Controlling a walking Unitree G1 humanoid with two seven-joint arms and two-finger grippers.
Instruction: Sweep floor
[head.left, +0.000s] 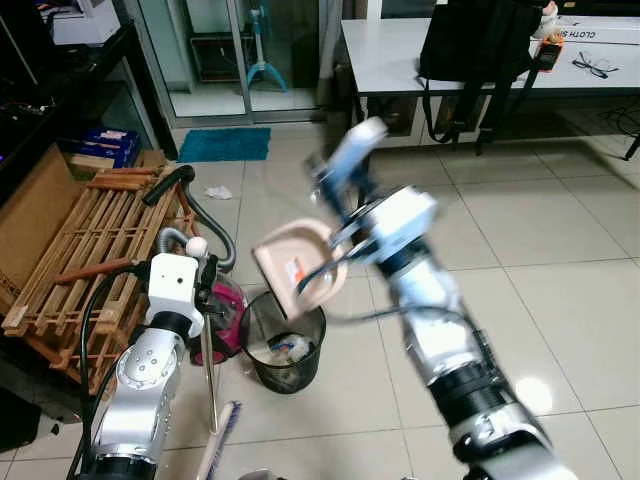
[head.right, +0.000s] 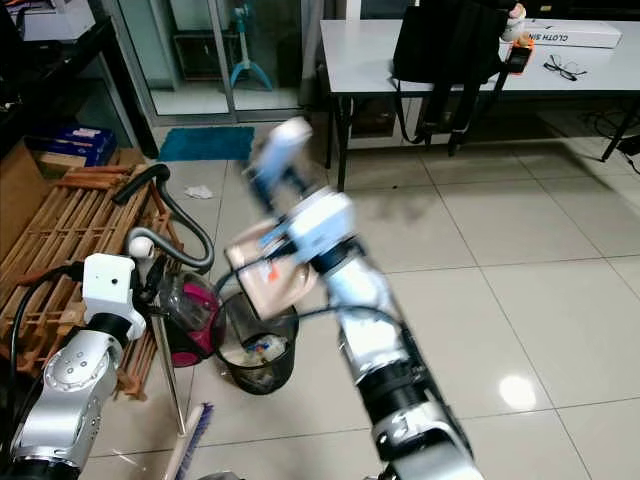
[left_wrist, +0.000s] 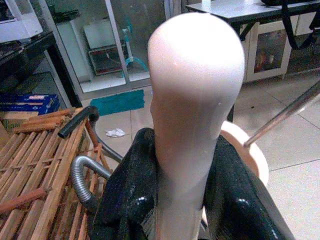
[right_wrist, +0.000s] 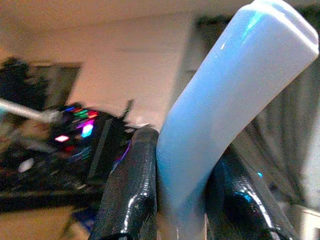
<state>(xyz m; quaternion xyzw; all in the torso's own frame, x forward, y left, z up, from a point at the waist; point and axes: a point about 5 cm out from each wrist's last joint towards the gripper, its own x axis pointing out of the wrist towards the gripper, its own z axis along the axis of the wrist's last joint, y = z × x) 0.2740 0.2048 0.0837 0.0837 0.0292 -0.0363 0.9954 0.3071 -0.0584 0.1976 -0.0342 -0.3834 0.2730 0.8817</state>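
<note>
Now tipping dustpan (head.left: 300, 265) over bin (head.left: 283, 345) at frame centre, right claw (right_wrist: 182, 200) pinching handle; risks spilling past rim.

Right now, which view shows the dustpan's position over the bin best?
The left eye view: the dustpan hangs tipped above the mesh bin. The right eye view shows the same, blurrier. The right wrist view gives its blue handle.
</note>
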